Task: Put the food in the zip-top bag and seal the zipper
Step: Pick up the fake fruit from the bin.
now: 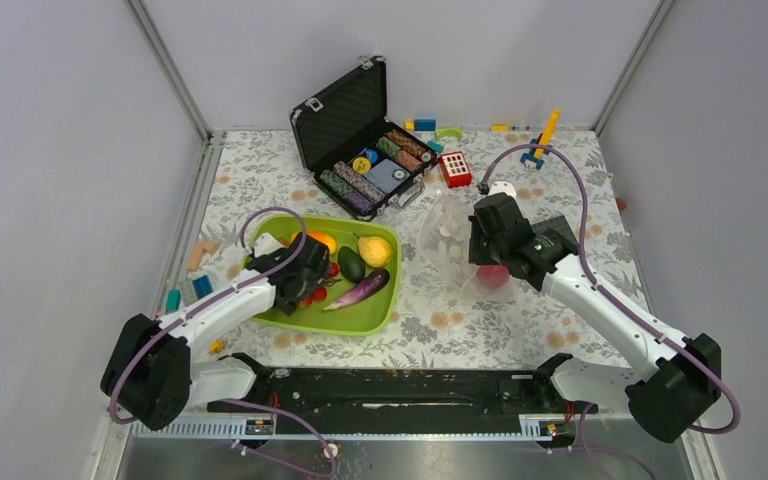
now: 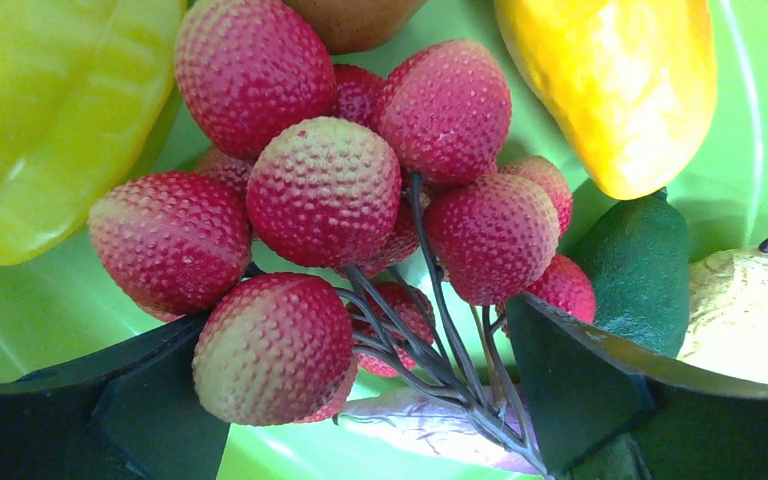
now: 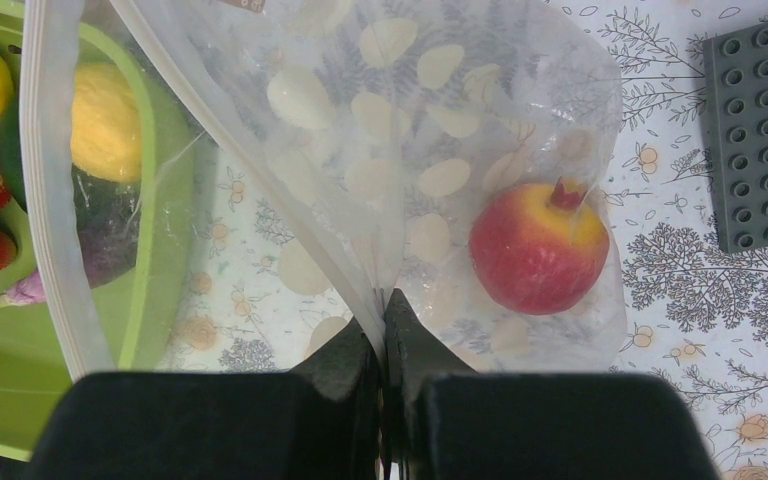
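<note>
A flower-patterned table (image 1: 480, 330) fills the overhead view, where the left hand (image 1: 312, 282) reaches into a green tray (image 1: 365, 320) at the left. To the right, the right hand (image 1: 473, 240) holds up the dotted bag (image 1: 443, 235). The left wrist view shows that hand's fingers (image 2: 570, 380) spread wide on either side of the berry cluster (image 2: 325, 190) stems, with an avocado (image 2: 635, 270) at the right. In the right wrist view the hand pinches tight on the bag's edge, with a pomegranate (image 3: 540, 250) inside the bag and the zipper (image 3: 45, 200) hanging at the left in front of the tray.
</note>
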`<state>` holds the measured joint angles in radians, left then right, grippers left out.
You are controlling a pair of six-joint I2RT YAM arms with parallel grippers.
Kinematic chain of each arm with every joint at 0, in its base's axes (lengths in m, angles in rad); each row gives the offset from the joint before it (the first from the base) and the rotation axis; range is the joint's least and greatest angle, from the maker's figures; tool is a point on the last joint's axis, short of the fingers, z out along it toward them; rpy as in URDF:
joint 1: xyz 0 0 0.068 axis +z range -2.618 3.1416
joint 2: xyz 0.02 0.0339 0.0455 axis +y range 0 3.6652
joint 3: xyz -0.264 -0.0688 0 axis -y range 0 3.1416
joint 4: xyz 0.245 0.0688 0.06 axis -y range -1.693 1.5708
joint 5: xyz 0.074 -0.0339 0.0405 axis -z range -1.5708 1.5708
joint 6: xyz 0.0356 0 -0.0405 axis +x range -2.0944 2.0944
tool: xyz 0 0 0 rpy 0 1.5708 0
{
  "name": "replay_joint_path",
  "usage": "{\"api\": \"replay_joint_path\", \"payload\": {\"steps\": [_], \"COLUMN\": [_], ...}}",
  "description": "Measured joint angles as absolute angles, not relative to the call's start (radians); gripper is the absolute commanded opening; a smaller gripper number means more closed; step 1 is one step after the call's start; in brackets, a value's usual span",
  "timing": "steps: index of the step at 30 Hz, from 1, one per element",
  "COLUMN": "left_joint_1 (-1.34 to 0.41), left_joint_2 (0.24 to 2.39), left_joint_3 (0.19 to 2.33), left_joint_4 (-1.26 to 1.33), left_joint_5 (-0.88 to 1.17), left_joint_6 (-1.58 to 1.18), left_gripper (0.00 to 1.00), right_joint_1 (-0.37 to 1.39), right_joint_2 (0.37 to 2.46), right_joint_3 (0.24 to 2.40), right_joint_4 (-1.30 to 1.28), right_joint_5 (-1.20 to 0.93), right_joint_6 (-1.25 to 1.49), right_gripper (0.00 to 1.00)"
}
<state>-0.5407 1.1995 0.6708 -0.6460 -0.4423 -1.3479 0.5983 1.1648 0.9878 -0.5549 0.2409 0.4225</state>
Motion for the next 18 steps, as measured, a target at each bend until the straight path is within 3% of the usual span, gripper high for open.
{"api": "replay_joint_path", "payload": {"steps": [11, 18], "left_joint_1": [-0.537, -0.536], "left_joint_2": [1.214, 1.174], "left_joint_3": [0.663, 0.660], "left_joint_4": [-0.625, -0.638], "left_joint_5": [-0.442, -0.440], "left_joint_6": [-1.331, -1.314], "left_gripper": [0.55, 0.39], "right_joint_1": [0.596, 0.596], "right_joint_2": [1.165, 1.165], "right_joint_3": [0.988, 0.988], "right_joint_4": [-0.555, -0.554], "right_joint_5": [0.241, 0.241], "right_joint_6": [0.422, 0.422], "right_gripper": [0.02, 0.02]}}
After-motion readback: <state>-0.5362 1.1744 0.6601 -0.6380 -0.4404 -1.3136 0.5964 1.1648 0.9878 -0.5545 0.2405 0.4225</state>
